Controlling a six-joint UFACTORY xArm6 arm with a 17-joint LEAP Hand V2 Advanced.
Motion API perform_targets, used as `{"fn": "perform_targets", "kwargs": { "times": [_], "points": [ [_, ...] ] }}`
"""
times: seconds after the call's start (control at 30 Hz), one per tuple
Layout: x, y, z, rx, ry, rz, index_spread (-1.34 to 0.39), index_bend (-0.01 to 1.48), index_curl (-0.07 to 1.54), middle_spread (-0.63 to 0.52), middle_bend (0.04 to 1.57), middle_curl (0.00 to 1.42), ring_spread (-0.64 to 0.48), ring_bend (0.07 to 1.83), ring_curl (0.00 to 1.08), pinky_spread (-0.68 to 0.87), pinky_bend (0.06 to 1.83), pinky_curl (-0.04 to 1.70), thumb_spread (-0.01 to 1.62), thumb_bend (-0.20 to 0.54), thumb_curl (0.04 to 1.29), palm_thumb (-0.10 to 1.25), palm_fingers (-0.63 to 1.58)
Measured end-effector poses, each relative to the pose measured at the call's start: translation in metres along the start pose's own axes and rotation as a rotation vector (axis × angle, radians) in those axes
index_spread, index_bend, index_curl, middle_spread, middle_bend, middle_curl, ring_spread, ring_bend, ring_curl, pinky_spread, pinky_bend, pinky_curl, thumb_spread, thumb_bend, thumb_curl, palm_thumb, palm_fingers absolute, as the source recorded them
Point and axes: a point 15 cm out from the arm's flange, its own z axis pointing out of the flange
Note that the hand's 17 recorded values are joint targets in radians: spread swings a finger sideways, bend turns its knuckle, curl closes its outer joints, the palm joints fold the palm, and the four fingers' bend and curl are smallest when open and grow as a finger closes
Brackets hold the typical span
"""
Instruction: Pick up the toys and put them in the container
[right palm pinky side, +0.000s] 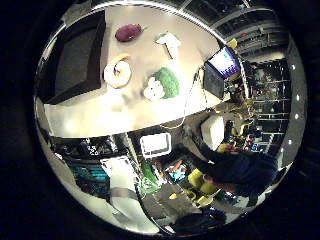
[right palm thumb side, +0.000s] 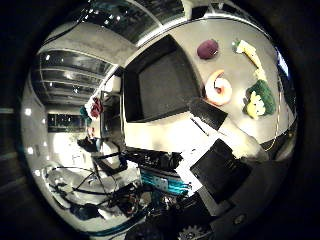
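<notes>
My robot hand (right palm thumb side: 220, 165): fingers straight, holding nothing. On the surface (right palm pinky side: 145, 55): black container (right palm thumb side: 160, 82), empty; four toys beside it

**Lit from above, dim beyond the table**

Bright overhead light on the table (right palm pinky side: 150, 50), pale, with mild glare beside the ring toy (right palm pinky side: 117, 71). Soft, short shadow under the green toy (right palm pinky side: 162, 84), towards 6 o'clock. Deep shade inside the container (right palm thumb side: 160, 85), little detail there. Rows of ceiling lamps (right palm thumb side: 102, 12) at 11 o'clock in the thumb-side view; wall spots (right palm pinky side: 298, 100) at 3 o'clock in the other. Glowing screen (right palm pinky side: 225, 61), washed out. Dim, murky room behind.
</notes>
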Motion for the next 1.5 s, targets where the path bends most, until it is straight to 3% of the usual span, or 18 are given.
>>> {"fn": "perform_targets", "kwargs": {
  "times": [0.23,0.6,0.97,1.23,1.5],
  "points": [
    [0.033,-0.044,-0.003,0.043,0.023,0.03,-0.46,0.16,0.35,-0.03,0.2,0.31,0.12,0.2,0.2,0.44,0.21,0.27,1.04,-0.024,0.37,0.84,0.39],
    [0.116,-0.137,0.014,0.137,0.064,0.122,-0.37,0.13,0.24,0.02,0.21,0.33,0.15,0.32,0.24,0.44,0.38,0.31,1.06,-0.033,0.31,0.58,0.23],
    [0.184,-0.211,0.051,0.133,0.016,0.242,-0.28,0.13,0.22,0.09,0.25,0.34,0.19,0.37,0.25,0.43,0.46,0.32,1.05,-0.024,0.29,0.52,0.17],
    [0.211,-0.24,0.103,0.074,-0.04,0.304,-0.2,0.14,0.23,0.17,0.27,0.34,0.21,0.43,0.26,0.43,0.51,0.32,1.06,-0.024,0.29,0.52,0.14],
    [0.227,-0.244,0.172,-0.004,-0.06,0.332,-0.17,0.14,0.23,0.2,0.27,0.33,0.22,0.43,0.25,0.43,0.54,0.31,1.05,-0.024,0.29,0.52,0.11]
  ]
}}
